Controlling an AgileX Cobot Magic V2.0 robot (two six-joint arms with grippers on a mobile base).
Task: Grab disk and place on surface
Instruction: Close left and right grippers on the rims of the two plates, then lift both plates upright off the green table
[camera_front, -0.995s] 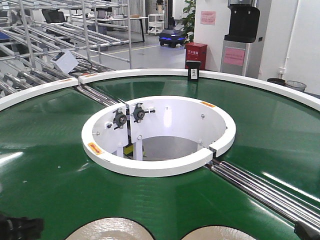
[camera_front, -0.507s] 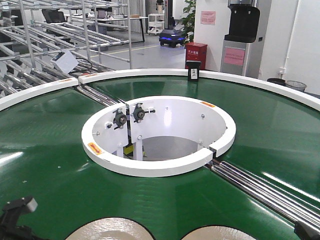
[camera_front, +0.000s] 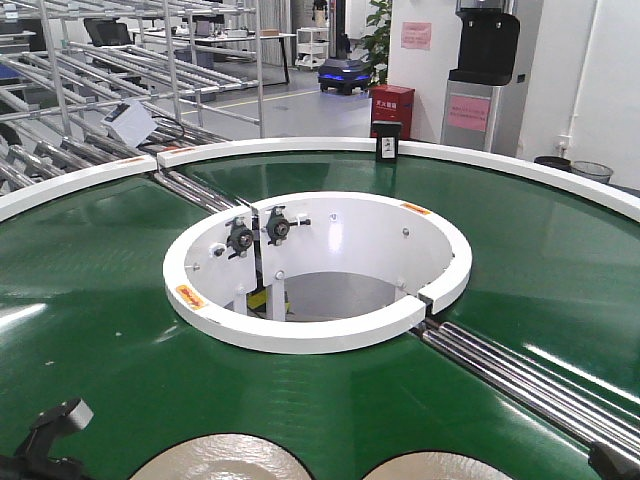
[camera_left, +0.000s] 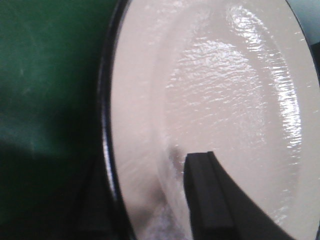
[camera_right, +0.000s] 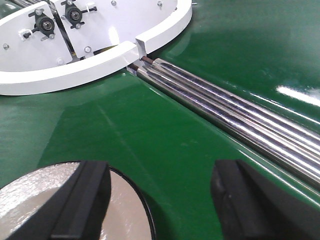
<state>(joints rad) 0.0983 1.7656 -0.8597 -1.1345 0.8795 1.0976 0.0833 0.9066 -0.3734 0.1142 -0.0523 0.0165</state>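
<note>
Two cream disks with thin black rims lie on the green belt at the front view's bottom edge, the left disk (camera_front: 215, 462) and the right disk (camera_front: 435, 468). In the left wrist view my left gripper (camera_left: 145, 185) is open and straddles the left disk's (camera_left: 215, 90) rim, with one black finger (camera_left: 205, 195) over the glossy face and the other a dark blur outside the rim. My right gripper (camera_right: 160, 200) is open and empty; its left finger (camera_right: 82, 200) hangs over a disk's (camera_right: 125, 210) edge, its right finger (camera_right: 240, 200) over bare belt. The dark glossy tabletop is out of view.
The green ring conveyor (camera_front: 90, 300) circles a white hub (camera_front: 320, 335) with an open centre. Steel rollers (camera_front: 520, 375) cross the belt at the right, also close ahead of the right gripper as rollers (camera_right: 240, 120). Racks and a blue floor robot (camera_front: 343, 75) stand beyond.
My left arm has come down in the front view's lower left corner and shifted right toward the left disk. The disks and the right side look the same.
</note>
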